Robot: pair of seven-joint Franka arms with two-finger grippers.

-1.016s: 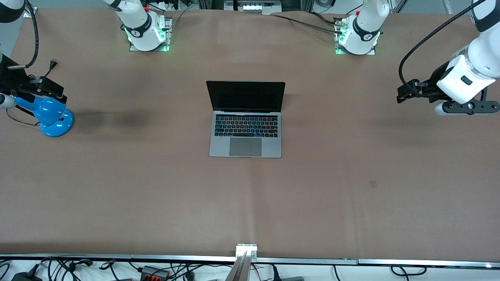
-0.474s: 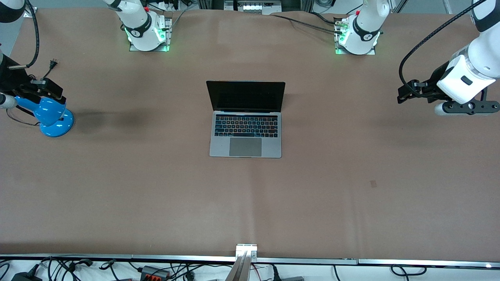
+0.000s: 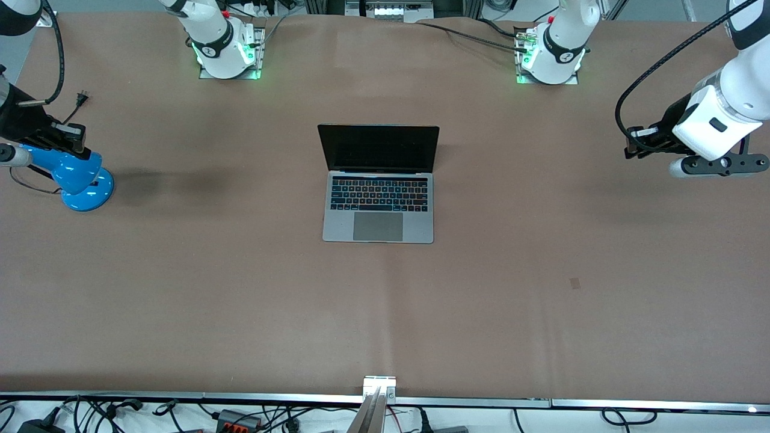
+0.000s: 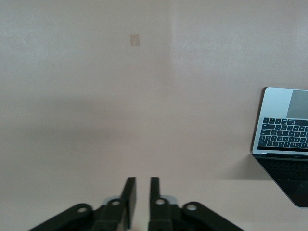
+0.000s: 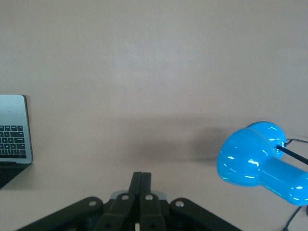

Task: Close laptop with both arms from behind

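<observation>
The laptop (image 3: 379, 198) lies open in the middle of the table, its black screen upright and facing the front camera. Its edge also shows in the left wrist view (image 4: 284, 139) and the right wrist view (image 5: 12, 134). My left gripper (image 3: 630, 147) hangs over bare table near the left arm's end, well away from the laptop; its fingers (image 4: 131, 192) stand a narrow gap apart and hold nothing. My right gripper (image 3: 81, 144) hangs over the blue lamp near the right arm's end, with its fingers (image 5: 137, 180) pressed together and empty.
A blue lamp (image 3: 84, 180) stands on the table under the right gripper, its black cord trailing toward the table's end; it also shows in the right wrist view (image 5: 260, 163). A small tape mark (image 3: 575, 282) lies on the brown table cover.
Both grippers have drawn their fingers closer together. The laptop has not moved.
</observation>
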